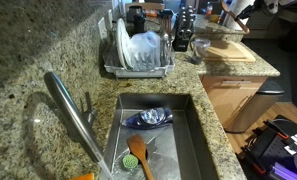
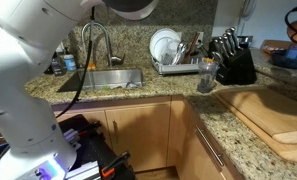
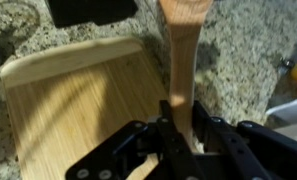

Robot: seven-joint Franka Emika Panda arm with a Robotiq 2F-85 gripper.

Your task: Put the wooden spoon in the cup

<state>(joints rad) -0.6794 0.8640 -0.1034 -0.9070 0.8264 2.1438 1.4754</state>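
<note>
In the wrist view my gripper (image 3: 181, 118) is shut on the handle of the wooden spoon (image 3: 183, 45). The spoon is plain brown and reaches up to the frame's top edge, over the granite counter just beside the pale cutting board (image 3: 78, 100). In an exterior view the gripper (image 1: 238, 9) hangs above the cutting board (image 1: 228, 48) at the far right. The cup (image 1: 198, 47), a small see-through one, stands on the counter between the dish rack and the board. It also shows in an exterior view (image 2: 206, 75), next to the knife block.
A dish rack (image 1: 138, 58) with plates stands behind the sink (image 1: 193, 130). In the sink lie an orange spatula (image 1: 138, 155) and a blue item. A faucet (image 1: 73, 115) rises at its left. A dark knife block (image 2: 233, 62) stands near the cup.
</note>
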